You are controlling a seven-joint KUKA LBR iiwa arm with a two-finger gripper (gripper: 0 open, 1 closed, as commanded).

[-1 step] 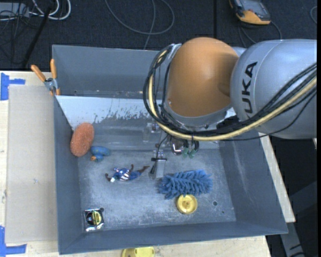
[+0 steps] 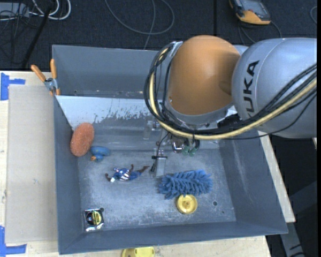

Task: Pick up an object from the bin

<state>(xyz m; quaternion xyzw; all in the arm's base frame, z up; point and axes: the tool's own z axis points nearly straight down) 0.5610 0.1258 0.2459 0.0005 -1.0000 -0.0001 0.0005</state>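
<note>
floor [image 2: 139,205] bare between tape measure [image 2: 93,218] and disc [image 2: 186,203]

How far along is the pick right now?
Done: the gripper is low in the middle of the bin, between a small blue-and-white toy and a blue bristly brush. In hand: nothing visibly lifted; both lie on the floor. Left: the grasp and the lift out.

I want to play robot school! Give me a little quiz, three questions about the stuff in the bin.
1. True or false: the yellow disc lies right beside the fuzzy blue duster.
2. Which thing lies in the bin's bottom-left corner in the picture? A) tape measure B) spoon C) ball
3. Fill in: the brown sponge lies by the bin's ____ wall.
Key: 1 true; 2 A; 3 left.
</note>
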